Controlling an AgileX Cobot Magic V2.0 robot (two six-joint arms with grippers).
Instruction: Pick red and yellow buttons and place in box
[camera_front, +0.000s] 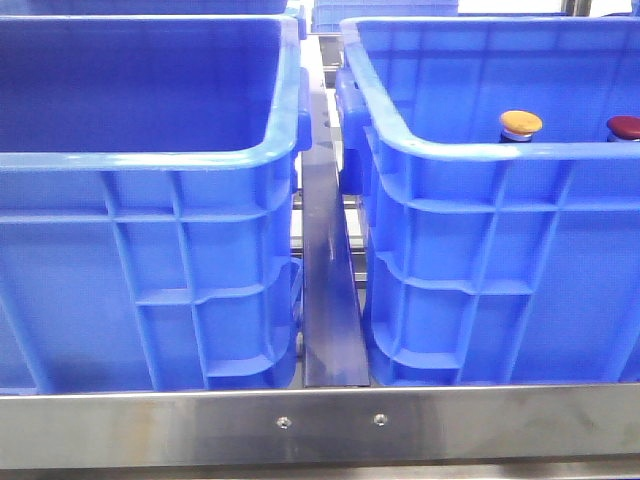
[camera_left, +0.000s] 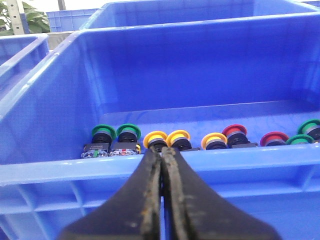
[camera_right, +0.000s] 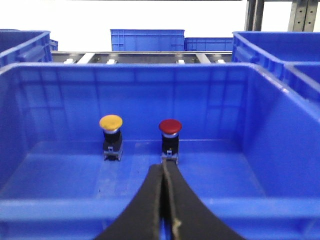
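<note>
The yellow button (camera_right: 111, 122) and the dark red button (camera_right: 170, 126) stand upright side by side on the floor of a blue crate (camera_right: 75, 207). In the front view their caps, yellow (camera_front: 520, 123) and red (camera_front: 625, 126), show just above the near rim of the right crate (camera_front: 470, 150). My right gripper (camera_right: 163, 166) is shut and empty, over this crate's near rim, pointing at the red button and apart from it. My left gripper (camera_left: 161, 150) is shut and empty above the near rim of another blue crate (camera_left: 60, 167). Neither gripper shows in the front view.
The crate in the left wrist view holds a row of several ring-capped buttons, green (camera_left: 103, 133), yellow (camera_left: 155, 138) and red (camera_left: 234, 132). The left crate (camera_front: 150, 160) hides its floor in the front view. A steel rail (camera_front: 325, 300) runs between the crates. More blue crates (camera_right: 147, 39) stand behind.
</note>
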